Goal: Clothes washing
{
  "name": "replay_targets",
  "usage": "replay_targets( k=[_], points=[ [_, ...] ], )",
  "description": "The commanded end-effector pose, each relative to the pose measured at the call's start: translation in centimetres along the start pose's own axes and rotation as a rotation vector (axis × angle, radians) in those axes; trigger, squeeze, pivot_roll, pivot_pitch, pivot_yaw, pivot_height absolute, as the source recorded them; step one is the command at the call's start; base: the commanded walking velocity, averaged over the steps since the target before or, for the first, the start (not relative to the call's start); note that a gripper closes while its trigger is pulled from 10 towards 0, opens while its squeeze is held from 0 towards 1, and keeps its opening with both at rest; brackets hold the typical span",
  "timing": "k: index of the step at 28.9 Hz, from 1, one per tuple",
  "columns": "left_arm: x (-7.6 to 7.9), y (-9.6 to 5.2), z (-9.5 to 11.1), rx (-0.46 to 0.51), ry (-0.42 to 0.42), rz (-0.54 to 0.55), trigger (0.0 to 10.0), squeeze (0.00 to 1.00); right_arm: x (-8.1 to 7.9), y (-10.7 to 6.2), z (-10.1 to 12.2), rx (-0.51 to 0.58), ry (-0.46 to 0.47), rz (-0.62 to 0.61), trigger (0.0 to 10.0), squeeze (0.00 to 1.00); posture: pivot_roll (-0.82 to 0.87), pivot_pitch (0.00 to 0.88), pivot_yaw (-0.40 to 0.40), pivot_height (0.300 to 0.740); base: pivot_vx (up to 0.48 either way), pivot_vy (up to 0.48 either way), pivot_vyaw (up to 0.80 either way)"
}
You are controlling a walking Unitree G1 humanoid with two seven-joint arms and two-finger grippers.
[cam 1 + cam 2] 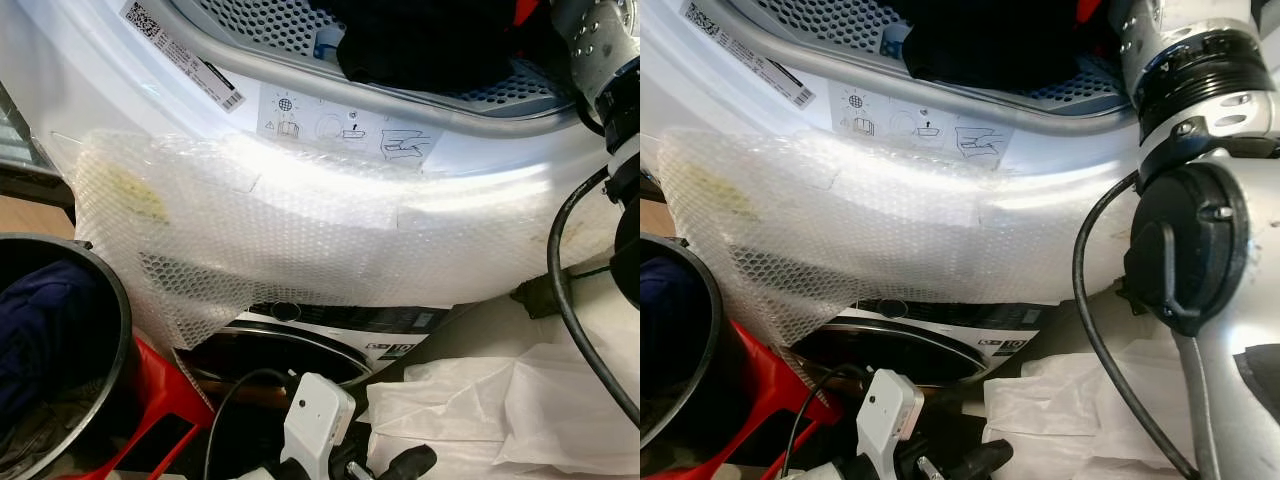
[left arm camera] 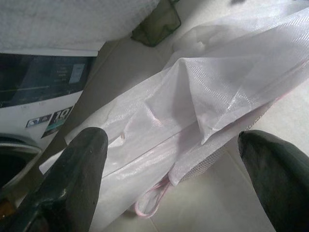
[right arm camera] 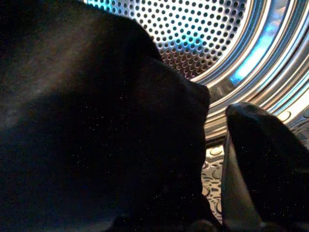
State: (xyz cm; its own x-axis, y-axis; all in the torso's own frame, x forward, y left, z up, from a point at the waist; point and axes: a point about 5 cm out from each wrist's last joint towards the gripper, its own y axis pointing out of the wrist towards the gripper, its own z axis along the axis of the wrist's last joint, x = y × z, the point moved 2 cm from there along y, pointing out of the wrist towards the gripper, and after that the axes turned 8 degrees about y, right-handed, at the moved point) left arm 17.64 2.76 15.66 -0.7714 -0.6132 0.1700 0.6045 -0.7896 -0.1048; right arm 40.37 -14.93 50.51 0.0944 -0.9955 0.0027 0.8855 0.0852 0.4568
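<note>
A black garment point(image 1: 420, 40) lies in the perforated drum point(image 1: 250, 25) of the upper machine. My right arm point(image 1: 1200, 230) reaches up into that opening. Inside the drum, my right gripper point(image 3: 159, 183) stands open against the black garment point(image 3: 96, 121), which hides one finger; the other finger point(image 3: 265, 164) is bare beside it. My left gripper point(image 2: 176, 179) hangs low and open above a white mesh laundry bag point(image 2: 203, 96) on the floor, with nothing between its fingers.
Bubble wrap point(image 1: 250, 230) is taped over the upper machine's white front point(image 1: 330, 125). Below is a second machine's dark panel point(image 1: 330, 320). A dark basket point(image 1: 110, 330) with blue clothes stands at the left by a red frame point(image 1: 160, 400). A black cable point(image 1: 560, 290) hangs at the right.
</note>
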Motion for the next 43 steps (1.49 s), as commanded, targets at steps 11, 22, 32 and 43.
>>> replay_targets(
  k=[11, 22, 32, 43],
  points=[
    [0.5, 0.6, -0.4, 0.000, -0.022, -0.054, 10.0, 0.00, -1.3, -0.1, 2.6, 0.128, 0.105, 0.079, 10.0, 1.00, -0.08, 0.179, -0.265, 0.740, 0.000, 0.000, 0.00],
    [0.4, 0.7, -0.3, 0.007, -0.017, -0.052, 10.0, 0.00, -0.1, -0.3, 2.4, 0.128, -0.037, 0.056, 10.0, 1.00, -0.07, 0.172, -0.268, 0.740, 0.000, 0.000, 0.00],
    [0.0, 1.0, -0.2, 0.011, -0.008, -0.062, 10.0, 0.00, 0.9, -0.6, 2.9, 0.125, -0.062, 0.093, 10.0, 0.00, -0.10, 0.165, -0.240, 0.740, 0.000, 0.000, 0.00],
    [-0.1, 1.0, -0.2, 0.008, -0.004, -0.075, 10.0, 0.00, 1.7, -1.1, 1.3, 0.096, -0.039, 0.034, 10.0, 0.00, -0.11, 0.159, -0.229, 0.740, 0.000, 0.000, 0.00]
  ],
)
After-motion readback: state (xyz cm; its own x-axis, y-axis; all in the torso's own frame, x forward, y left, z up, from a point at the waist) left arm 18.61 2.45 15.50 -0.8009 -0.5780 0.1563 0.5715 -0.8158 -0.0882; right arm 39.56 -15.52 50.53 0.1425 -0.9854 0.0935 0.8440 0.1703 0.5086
